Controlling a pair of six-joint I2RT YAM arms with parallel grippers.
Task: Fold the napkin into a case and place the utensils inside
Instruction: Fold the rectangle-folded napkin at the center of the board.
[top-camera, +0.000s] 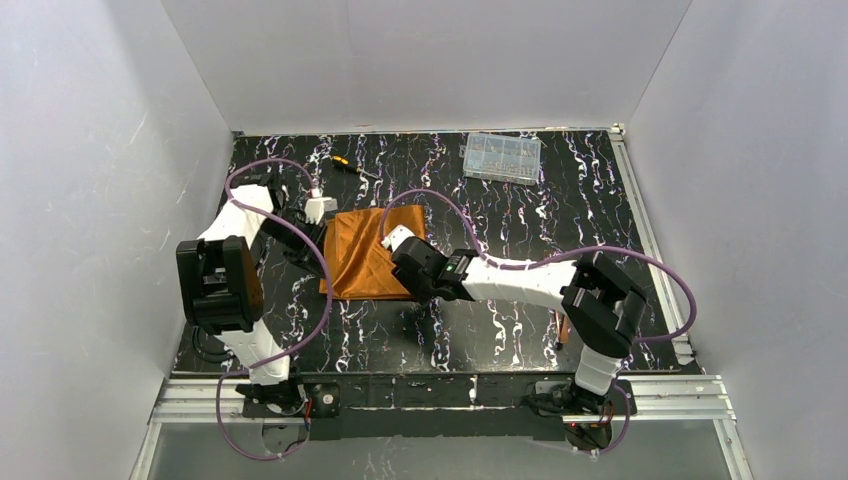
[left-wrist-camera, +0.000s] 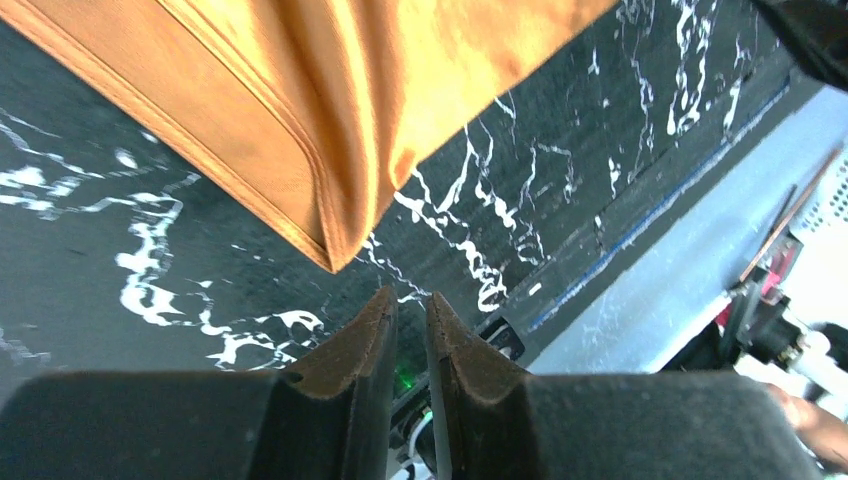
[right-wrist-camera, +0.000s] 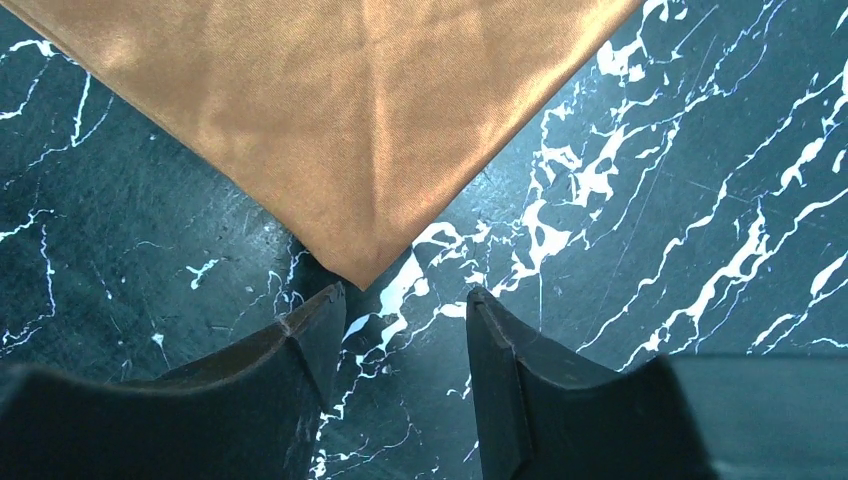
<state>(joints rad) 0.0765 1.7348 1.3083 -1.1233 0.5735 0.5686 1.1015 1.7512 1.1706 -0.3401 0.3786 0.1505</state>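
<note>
1. Napkin (top-camera: 362, 252): one, lying flat left of centre. The left wrist view shows its edge in layers. I judge that folding is under way and the case is not yet formed.
2. Box (top-camera: 502, 157): one, clear, at 2 o'clock from the napkin and well apart.
3. Grippers: two.
   - The left gripper (left-wrist-camera: 410, 300) is at the napkin's 10 o'clock. Its jaws are barely parted and hold nothing.
   - The right gripper (right-wrist-camera: 405, 293) is at the napkin's 3 o'clock. Its jaws are apart and empty, with a napkin corner just ahead of the tips.
   - The next move likely calls for pinching a corner through all its layers and carrying it over.
4. Screwdriver (top-camera: 350, 165): one, at 12 o'clock.
5. Utensils (top-camera: 563, 328): only a copper sliver shows, at 4 o'clock by the right arm. I cannot tell how many there are.
</note>
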